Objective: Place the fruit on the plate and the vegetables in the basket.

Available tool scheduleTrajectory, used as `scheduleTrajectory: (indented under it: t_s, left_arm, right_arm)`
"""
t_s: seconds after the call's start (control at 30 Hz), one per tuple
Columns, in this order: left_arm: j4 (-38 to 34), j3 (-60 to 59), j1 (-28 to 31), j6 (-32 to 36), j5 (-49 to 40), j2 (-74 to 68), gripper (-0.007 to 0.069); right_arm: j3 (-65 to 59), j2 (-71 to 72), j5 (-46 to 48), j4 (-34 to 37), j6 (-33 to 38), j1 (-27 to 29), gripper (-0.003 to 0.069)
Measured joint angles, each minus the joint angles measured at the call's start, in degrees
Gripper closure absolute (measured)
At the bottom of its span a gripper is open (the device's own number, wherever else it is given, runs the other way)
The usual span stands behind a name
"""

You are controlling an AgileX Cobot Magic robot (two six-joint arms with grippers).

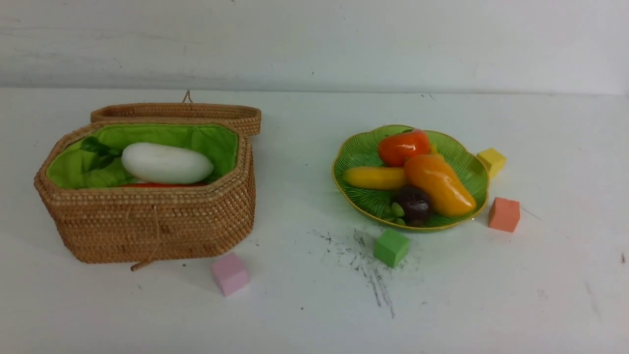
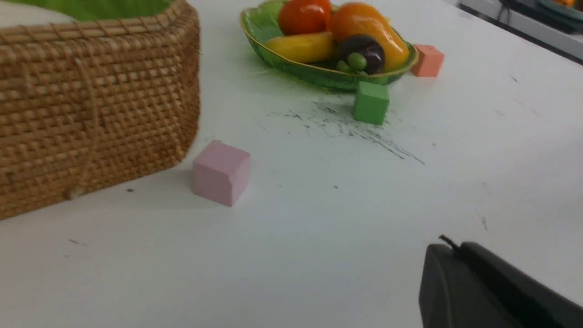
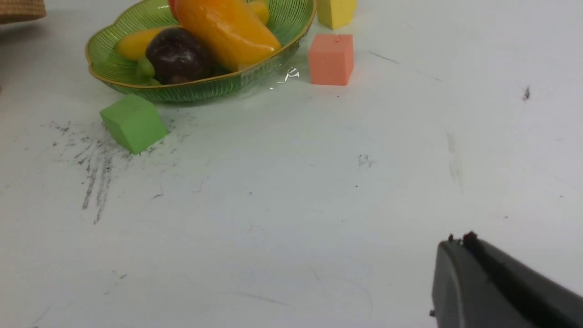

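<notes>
The green glass plate (image 1: 355, 156) at the right holds the persimmon (image 1: 403, 146), banana (image 1: 373, 177), mango (image 1: 439, 185) and mangosteen (image 1: 414, 204). The wicker basket (image 1: 147, 221) at the left stands with its lid open; the white radish (image 1: 166, 163) lies in it on top of something orange-red, with green leaves (image 1: 98, 152) beside it. The gourd is hidden. Neither gripper shows in the front view. My left gripper (image 2: 451, 248) is shut and empty, well above bare table near the pink cube. My right gripper (image 3: 457, 240) is shut and empty over bare table, apart from the plate (image 3: 182, 91).
Small cubes lie around: pink (image 1: 229, 273) in front of the basket, green (image 1: 390, 247) by the plate's front rim, salmon (image 1: 503, 214) and yellow (image 1: 491, 161) to the plate's right. Dark scuff marks (image 1: 363, 265) streak the white table. A white wall is behind.
</notes>
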State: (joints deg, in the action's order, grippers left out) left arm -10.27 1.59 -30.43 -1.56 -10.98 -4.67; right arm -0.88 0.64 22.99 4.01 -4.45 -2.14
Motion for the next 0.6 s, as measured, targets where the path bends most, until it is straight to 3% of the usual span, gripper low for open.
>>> scheduleTrajectory:
  t_s: [0.1,0.27,0.4,0.6]
  left_arm:
    - [1.38,-0.02,12.98,-3.03,2.8,4.06,0.0637]
    - [3.26,-2.58,21.33,-7.87,0.78,5.23,0.0637]
    - [4.03,-3.31,23.03,-11.48,-9.56,5.23,0.0637]
    - [4.22,-3.31,23.15,-12.16,-10.24,5.23,0.0637]
  right_arm:
    - [0.0,0.0,0.0,0.0,0.0,0.0,0.0658]
    - [0.0,0.0,-0.12,0.0,0.0,0.0,0.0655]
    - [0.0,0.0,-0.12,0.0,0.0,0.0,0.0652]
    - [0.0,0.0,-0.12,0.0,0.0,0.0,0.0643]
